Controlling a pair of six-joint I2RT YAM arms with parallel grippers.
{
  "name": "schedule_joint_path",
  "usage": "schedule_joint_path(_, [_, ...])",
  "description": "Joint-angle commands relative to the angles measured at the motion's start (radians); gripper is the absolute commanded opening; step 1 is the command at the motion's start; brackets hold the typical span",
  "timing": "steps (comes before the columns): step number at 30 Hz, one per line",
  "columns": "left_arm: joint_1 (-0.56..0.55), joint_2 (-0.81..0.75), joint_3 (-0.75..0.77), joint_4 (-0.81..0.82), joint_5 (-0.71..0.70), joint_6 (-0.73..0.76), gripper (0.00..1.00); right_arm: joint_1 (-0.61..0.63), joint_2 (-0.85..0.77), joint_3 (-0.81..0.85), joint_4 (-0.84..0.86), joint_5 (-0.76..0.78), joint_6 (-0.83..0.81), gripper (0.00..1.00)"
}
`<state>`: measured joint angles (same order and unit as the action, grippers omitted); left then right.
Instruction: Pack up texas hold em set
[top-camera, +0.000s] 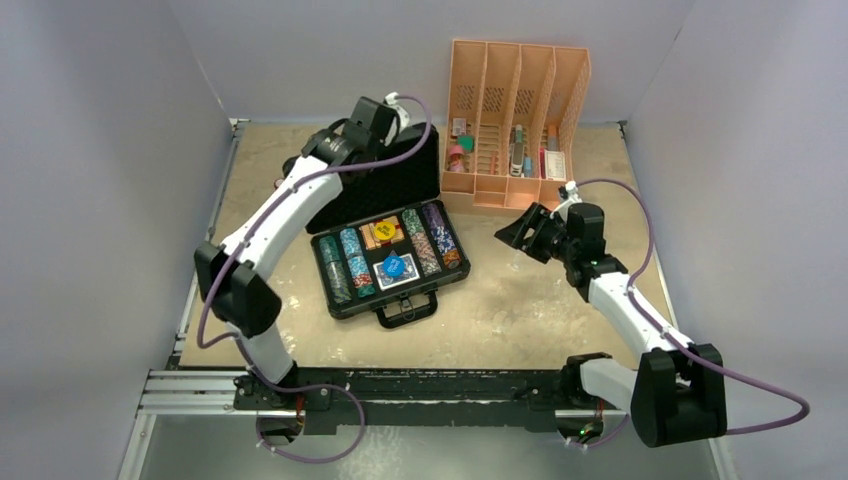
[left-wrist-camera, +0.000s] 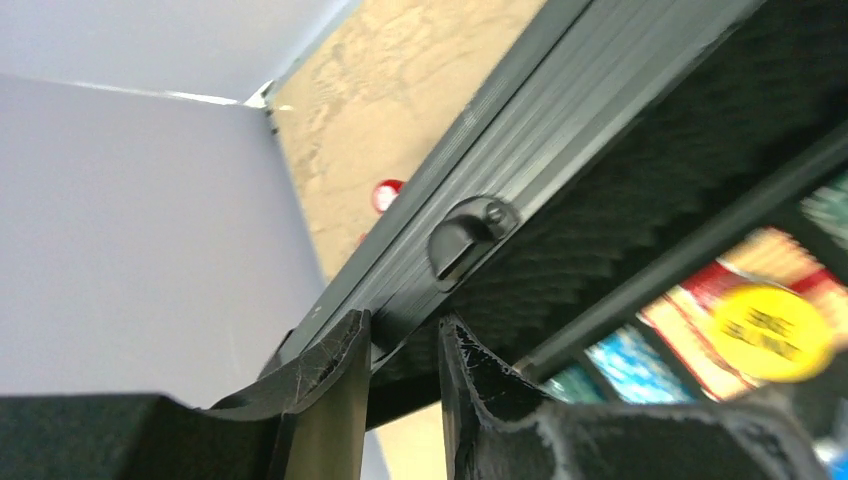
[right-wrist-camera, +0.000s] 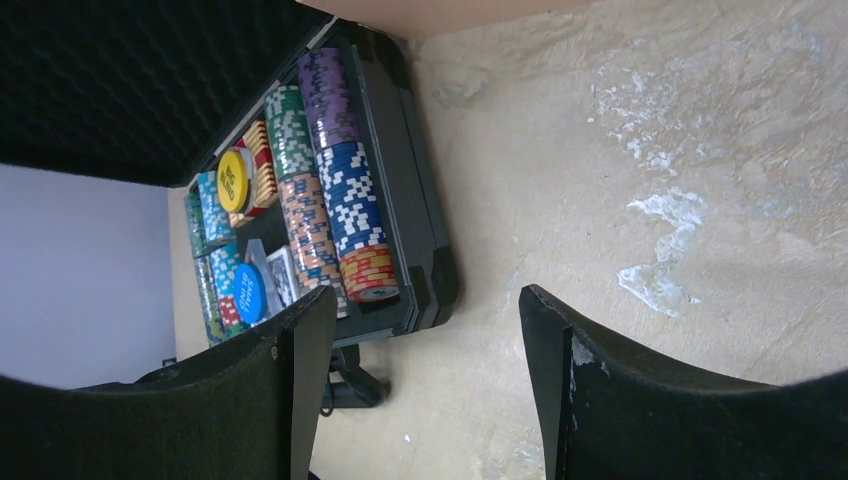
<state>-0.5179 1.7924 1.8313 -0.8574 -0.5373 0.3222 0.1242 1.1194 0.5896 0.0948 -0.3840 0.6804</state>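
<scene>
The black briefcase (top-camera: 392, 262) lies open mid-table with its handle (top-camera: 407, 310) toward me. Its foam-lined lid (top-camera: 395, 185) stands raised at the back. Stacks of poker chips (top-camera: 438, 238) fill the tray, with a yellow dealer button (top-camera: 386, 228) and a blue one (top-camera: 394, 266) lying on the two card decks. My left gripper (left-wrist-camera: 403, 335) is closed on the lid's top rim (left-wrist-camera: 470, 170), one finger on each side. My right gripper (right-wrist-camera: 425, 310) is open and empty above the bare table, right of the case (right-wrist-camera: 420, 230); the chips (right-wrist-camera: 345, 200) show beyond its left finger.
An orange slotted organizer (top-camera: 515, 120) with small items stands at the back right. A red-topped cylinder (left-wrist-camera: 386, 193) shows behind the lid in the left wrist view. Grey walls enclose the table on three sides.
</scene>
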Motion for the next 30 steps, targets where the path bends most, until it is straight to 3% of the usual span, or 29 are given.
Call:
schedule_joint_path(1, [-0.206, -0.090, -0.121, -0.129, 0.360, -0.245, 0.29, 0.002, -0.042, 0.008, 0.057, 0.010, -0.009, 0.70])
schedule_joint_path(5, [-0.301, -0.214, -0.246, -0.056, 0.361, -0.385, 0.33, 0.002, -0.068, -0.013, 0.059, 0.013, -0.007, 0.70])
schedule_joint_path(13, [-0.306, -0.474, -0.462, 0.133, 0.567, -0.606, 0.38, 0.002, -0.083, 0.000, 0.027, -0.025, -0.078, 0.70])
schedule_joint_path(16, [-0.305, -0.565, -0.537, 0.243, 0.575, -0.680, 0.40, 0.004, -0.067, 0.016, 0.016, -0.074, -0.131, 0.70])
schedule_joint_path(21, [-0.306, -0.621, -0.690, 0.356, 0.393, -0.791, 0.42, 0.106, -0.051, 0.045, -0.006, -0.064, -0.188, 0.69])
schedule_joint_path(26, [-0.306, -0.585, -0.787, 0.327, 0.147, -0.858, 0.40, 0.228, -0.085, -0.007, 0.016, -0.034, -0.185, 0.66])
schedule_joint_path(30, [-0.305, -0.539, -0.837, 0.288, 0.077, -0.896, 0.37, 0.291, -0.139, -0.108, 0.080, -0.101, -0.236, 0.71])
